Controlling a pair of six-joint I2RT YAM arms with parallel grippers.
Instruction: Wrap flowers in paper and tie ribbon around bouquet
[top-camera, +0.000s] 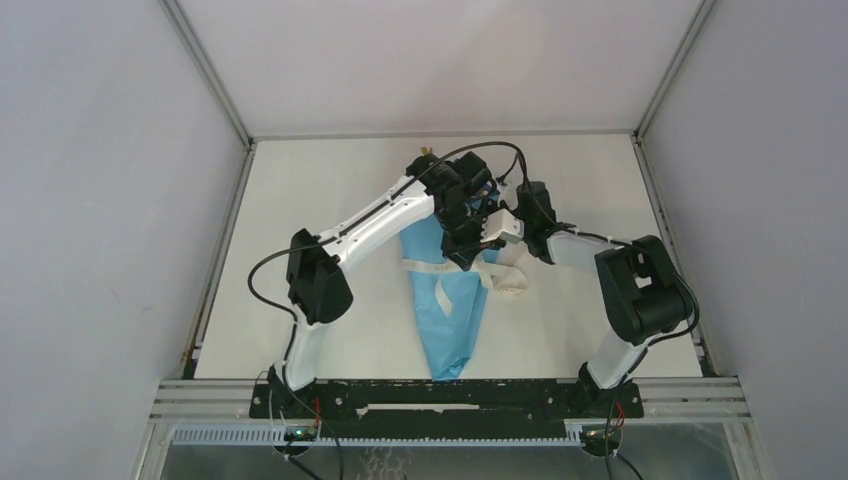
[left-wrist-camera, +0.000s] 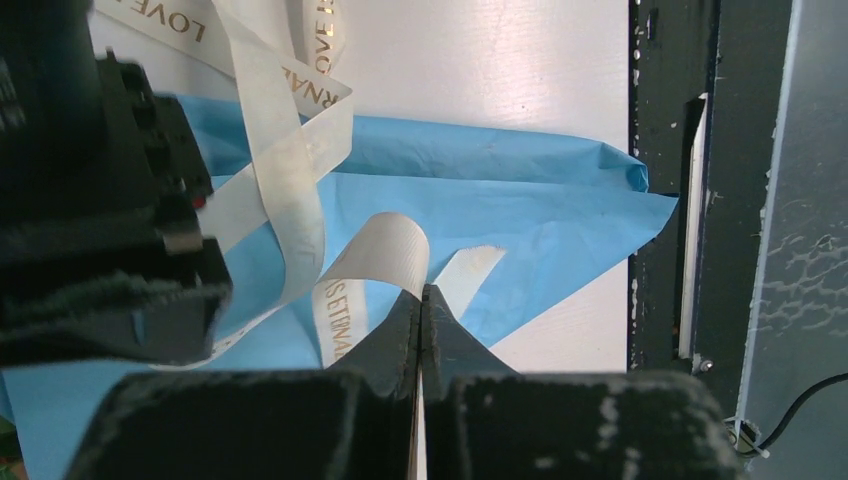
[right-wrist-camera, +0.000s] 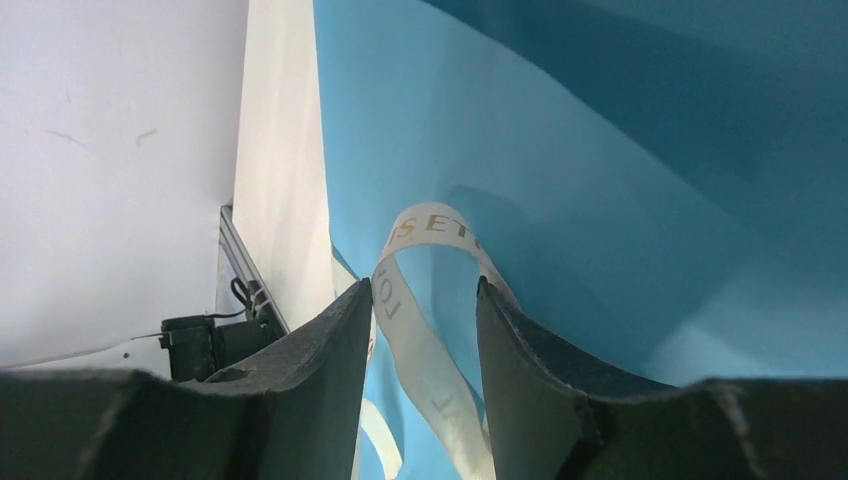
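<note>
Step in hand: tying the ribbon. The wrapping looked done to me, since the paper (left-wrist-camera: 520, 210) was already rolled into a cone.
Bouquet (top-camera: 452, 310): it lay flat on the table (top-camera: 320, 180), narrow tip toward the arm bases and wide end under both wrists. The flowers were hidden from above by the arms.
Ribbon (top-camera: 428, 267): it crossed the cone about its upper middle, with loose slack heaped on the table just beside the cone's right edge.
Left gripper (left-wrist-camera: 421, 300): it was pinched tight on a standing loop of ribbon, just above the blue paper.
Right gripper (right-wrist-camera: 415, 300): the jaws stood apart with an arch of ribbon between the fingers. As far as I could see, nothing was clamped.
Knot: I could not tell from any view whether one had formed.
Next move, as I judged it: keep the left pinch firm. Then bring the right fingers onto a free strand, close on it, and draw it so the band cinches round the cone.
Watch for: the slack strand slipping out between the parted fingers, or a pull dragging the light cone sideways.
</note>
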